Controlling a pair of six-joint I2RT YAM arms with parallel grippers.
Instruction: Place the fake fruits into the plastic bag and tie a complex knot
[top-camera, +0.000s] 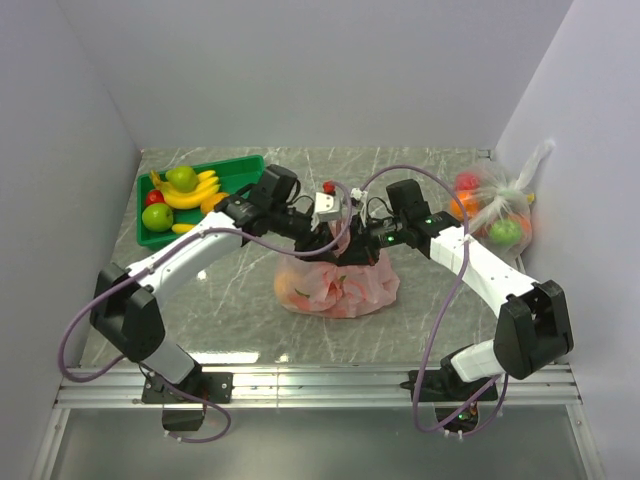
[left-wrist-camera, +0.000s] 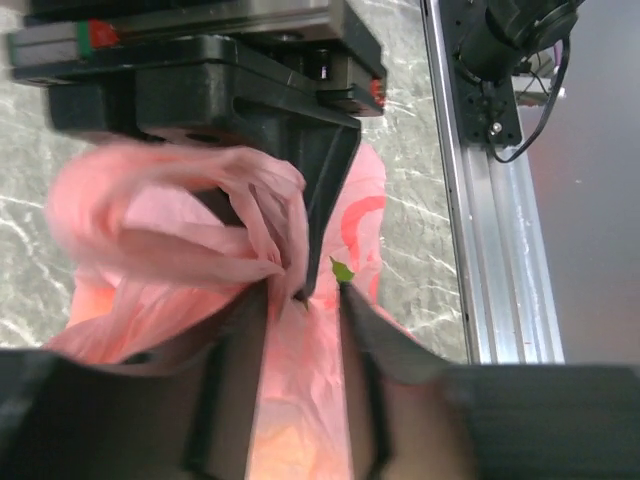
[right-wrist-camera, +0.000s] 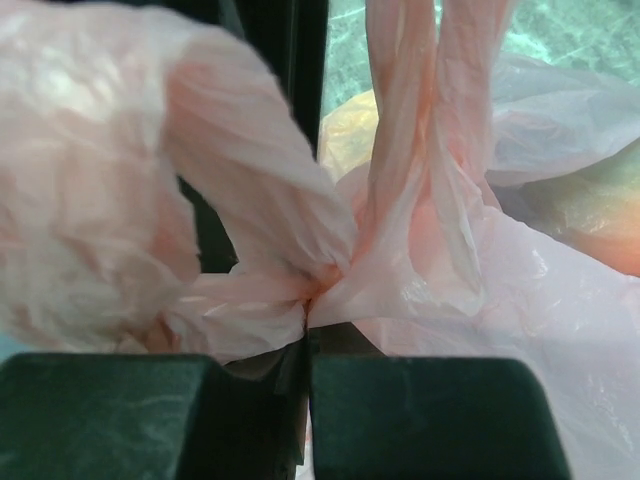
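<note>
Strain on thin film: my right gripper (right-wrist-camera: 307, 338) pinches the bag (top-camera: 352, 296) at its half-formed knot (right-wrist-camera: 318, 288); my left gripper (left-wrist-camera: 320, 292) stands parted around the film beside it. Bag, fruit (top-camera: 297, 291) inside, sits just below both. A hard pull could tear it, or the knot could slip loose.

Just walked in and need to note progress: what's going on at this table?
Two arms are working on the pink bag at mid-table, which holds some fruit. The right tool is shut on the bag's twisted handles; the left tool has its jaws apart close by them. They appear to be tying the handles, and no finished knot shows. Bananas and other pieces lie in the green tray at the back left. A clear bag of fruit sits by the right wall.
</note>
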